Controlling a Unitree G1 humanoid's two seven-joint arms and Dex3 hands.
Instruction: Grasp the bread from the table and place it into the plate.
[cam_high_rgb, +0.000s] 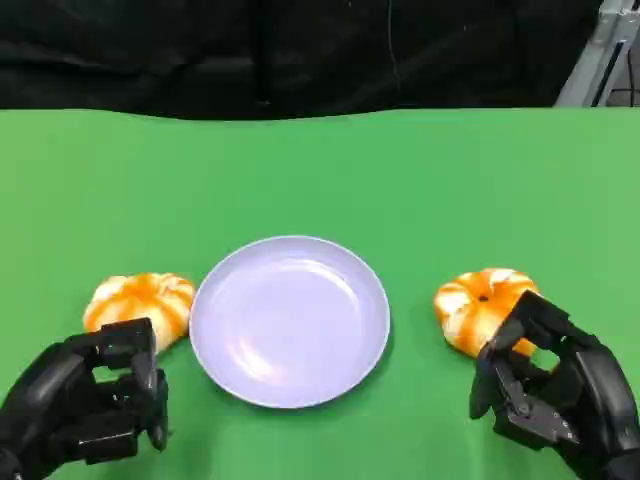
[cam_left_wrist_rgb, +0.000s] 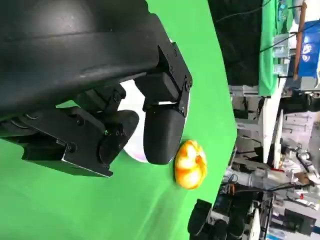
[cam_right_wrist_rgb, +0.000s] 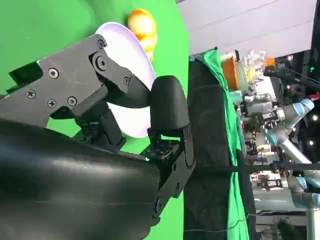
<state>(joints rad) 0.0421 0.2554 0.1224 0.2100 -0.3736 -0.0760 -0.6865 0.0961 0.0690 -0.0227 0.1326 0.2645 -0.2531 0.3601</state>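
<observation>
Head view: we see two bread rolls on the green table, neither in the plate.
Left bread (cam_high_rgb: 140, 303): lies on the table just beside the plate's left rim, clear of our left hand.
Right bread (cam_high_rgb: 484, 307): lies near the plate's right rim, towards the table's near edge, partly covered by our right hand.
Plate (cam_high_rgb: 290, 320): pale lilac, bare inside, midway between the two rolls.
Left hand (cam_high_rgb: 85, 405): at the near edge behind its roll, fingers curled but holding nothing.
Right hand (cam_high_rgb: 550, 390): fingers arched over the near side of its roll; they do not grip it.
Progress: we judge the task barely begun; grasp, lift and placing all remain.
Table (cam_high_rgb: 430, 180): plain green cloth running to a straight far edge.
Room: black curtain behind the far edge; the wrist views show cluttered benches and another robot arm beyond.
</observation>
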